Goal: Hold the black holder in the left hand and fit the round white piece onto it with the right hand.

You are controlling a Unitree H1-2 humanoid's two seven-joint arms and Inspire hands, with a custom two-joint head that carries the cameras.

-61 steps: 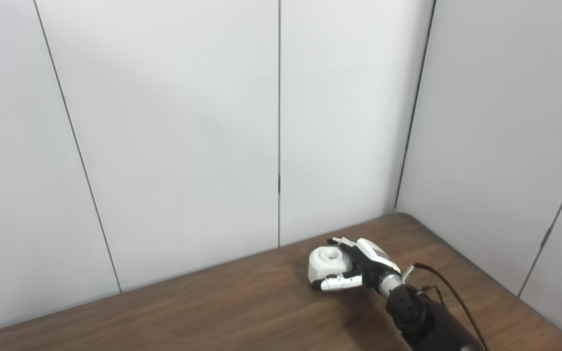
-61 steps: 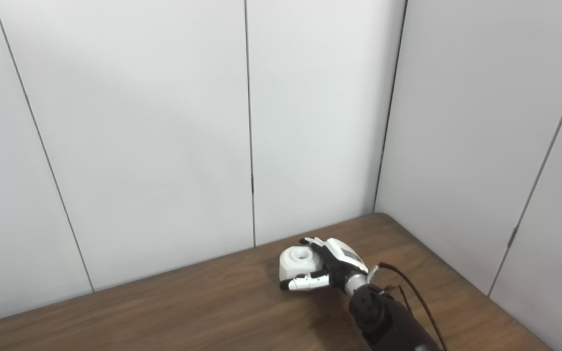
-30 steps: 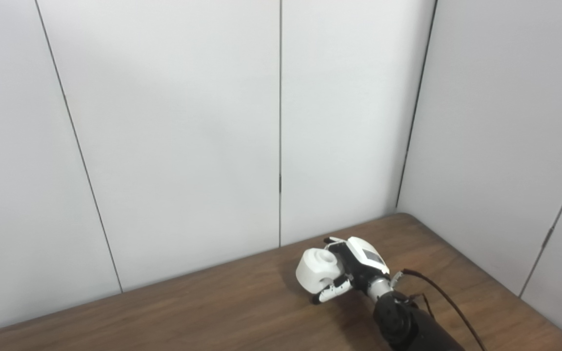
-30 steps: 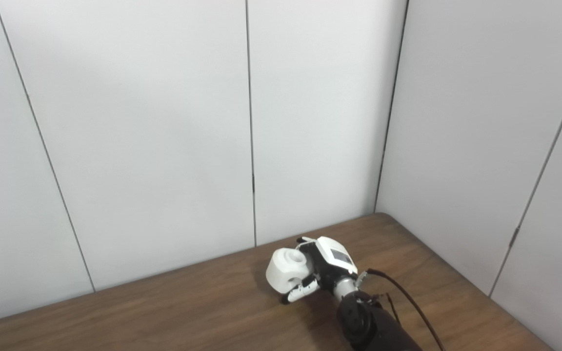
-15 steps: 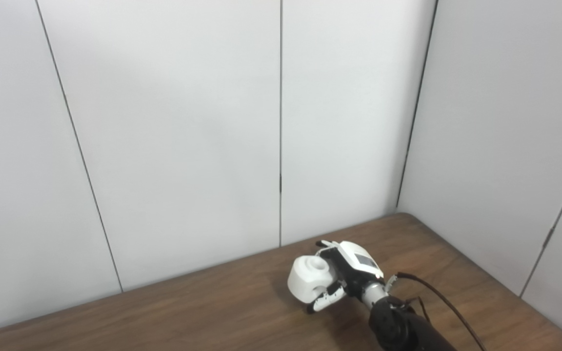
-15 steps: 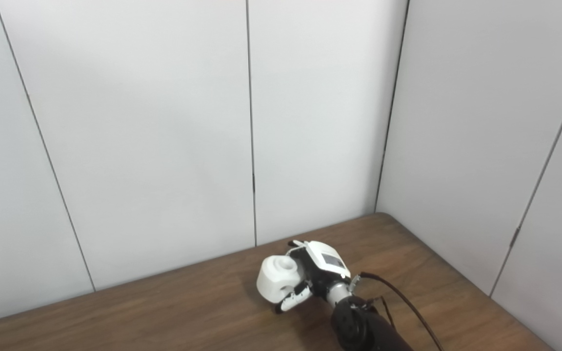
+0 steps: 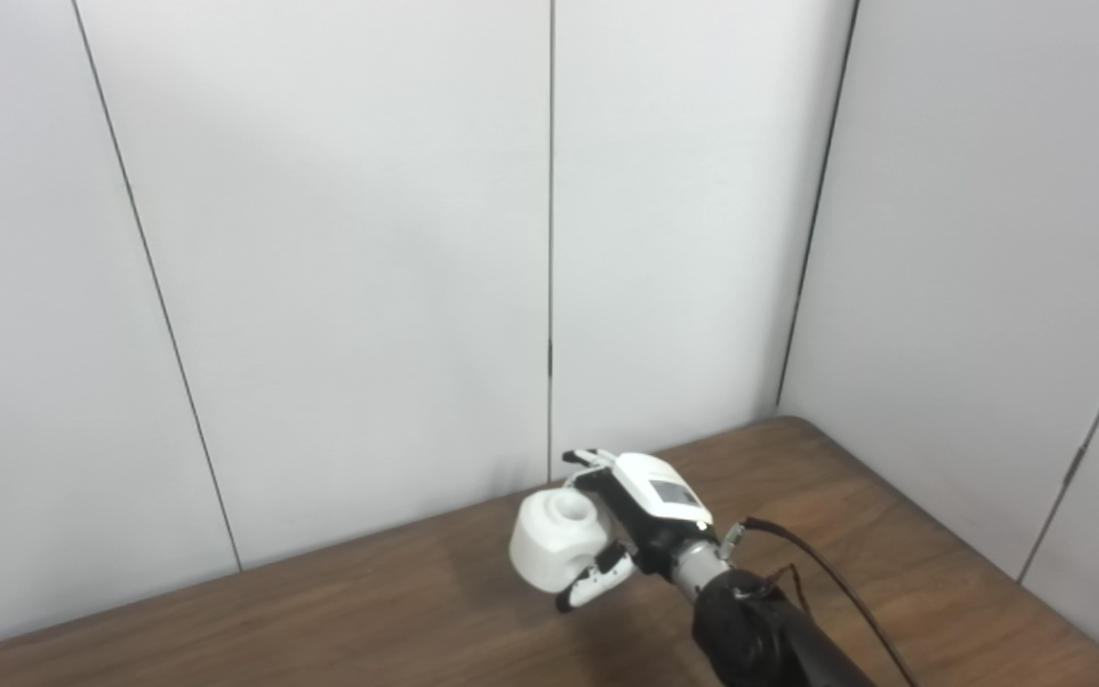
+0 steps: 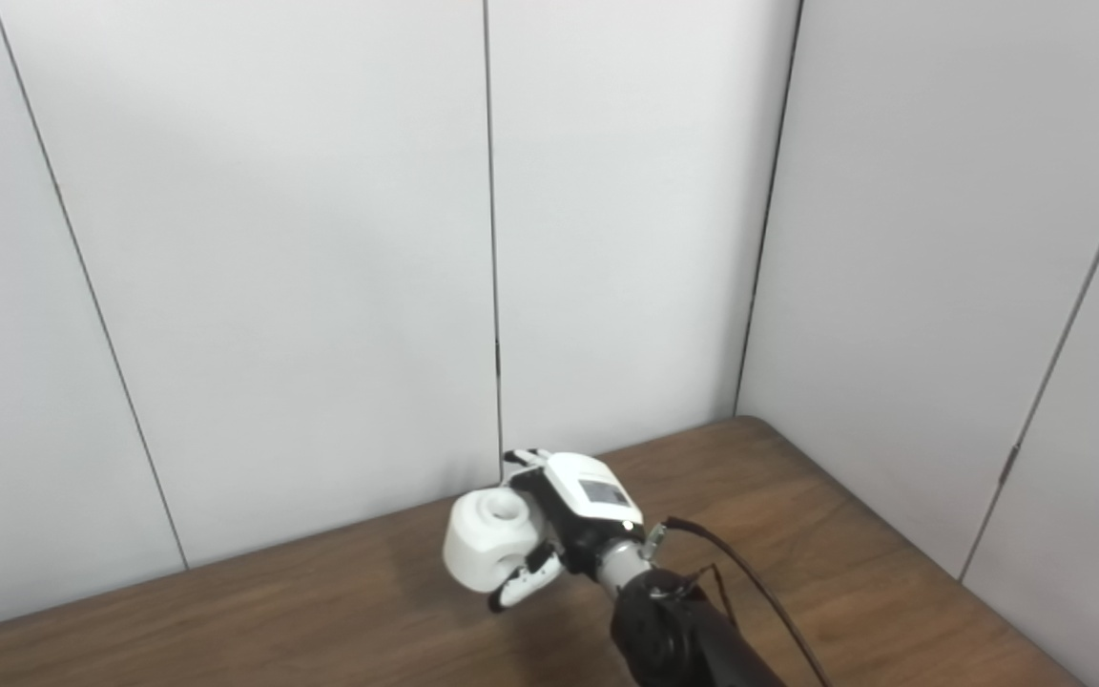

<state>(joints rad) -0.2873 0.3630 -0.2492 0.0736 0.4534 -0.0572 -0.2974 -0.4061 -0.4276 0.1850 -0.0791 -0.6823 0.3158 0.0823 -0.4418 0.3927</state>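
My right hand holds the round white piece, a squat white cylinder with a hole in its top, lifted above the brown table. The fingers wrap its far side and the thumb presses its near side. In the right eye view the same white piece sits just left of the picture's middle and the hand spans the middle. The black holder and my left hand are out of view.
White wall panels close the table's back, and another wall closes its right side. They meet at the table's far right corner. A dark cable runs along my right forearm.
My right hand closed on the white piece, lifted it off the table and carried it to the left.
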